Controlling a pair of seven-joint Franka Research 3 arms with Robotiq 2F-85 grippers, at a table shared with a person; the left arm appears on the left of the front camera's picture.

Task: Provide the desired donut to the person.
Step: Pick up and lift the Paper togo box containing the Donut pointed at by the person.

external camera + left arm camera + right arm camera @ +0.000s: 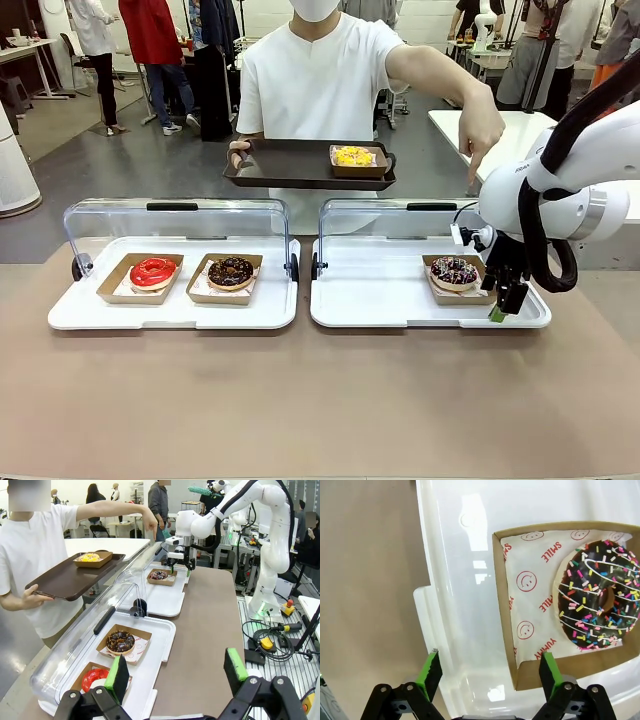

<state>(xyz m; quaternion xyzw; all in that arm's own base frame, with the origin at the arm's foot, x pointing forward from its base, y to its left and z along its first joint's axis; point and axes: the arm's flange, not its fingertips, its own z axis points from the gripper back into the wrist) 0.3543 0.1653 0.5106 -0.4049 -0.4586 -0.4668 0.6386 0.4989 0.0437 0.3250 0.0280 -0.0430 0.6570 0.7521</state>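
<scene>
Person (320,80) pointed a hand (482,135) down toward the sprinkled donut (455,271)
Left tool (177,672) stood open near the red donut (92,679); the sprinkled donut sat boxed on the right tray (370,290) on the counter (300,400), right tool (505,300) open, jaws wide over a corner of its box (600,660)

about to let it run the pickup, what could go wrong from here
1. The right gripper brackets only a corner wall of the cardboard box; a pinch there may tilt it and slide the sprinkle donut.
2. The person's pointing hand hangs near the arm; lifting could brush it.
3. The yellow donut already fills one end of the brown tray, narrowing the drop spot.
</scene>
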